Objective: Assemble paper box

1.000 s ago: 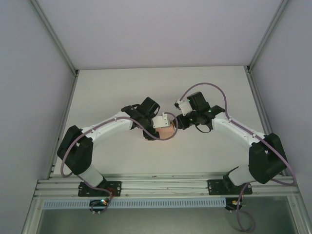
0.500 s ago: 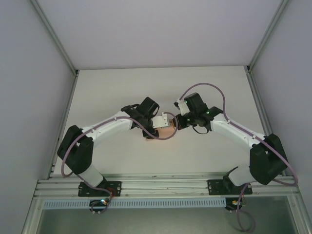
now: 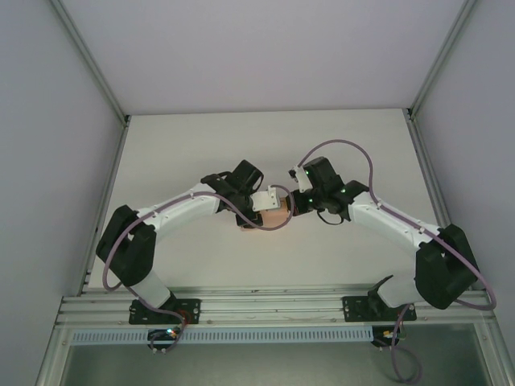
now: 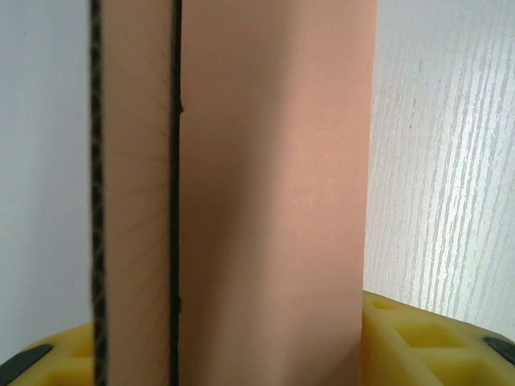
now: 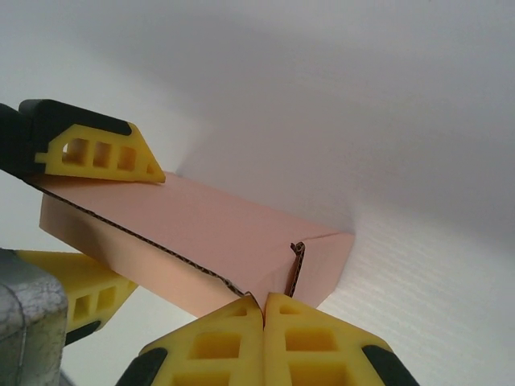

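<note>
Just ahead of our right gripper (image 5: 263, 310) (tips pinched together) the paper box (image 5: 225, 221) runs lengthwise away, far end clamped by our left gripper (image 5: 137, 232).

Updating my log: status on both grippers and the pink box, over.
Left gripper clamped on paper box. Right gripper shut, tips at its open end. No obstruction seen.

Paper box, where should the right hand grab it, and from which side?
Probably the free end of the paper box, across its two broad flat faces, coming from the right, opposite the left hand clamping the other end. Those faces are parallel; the flap at the near corner stands loose.
</note>
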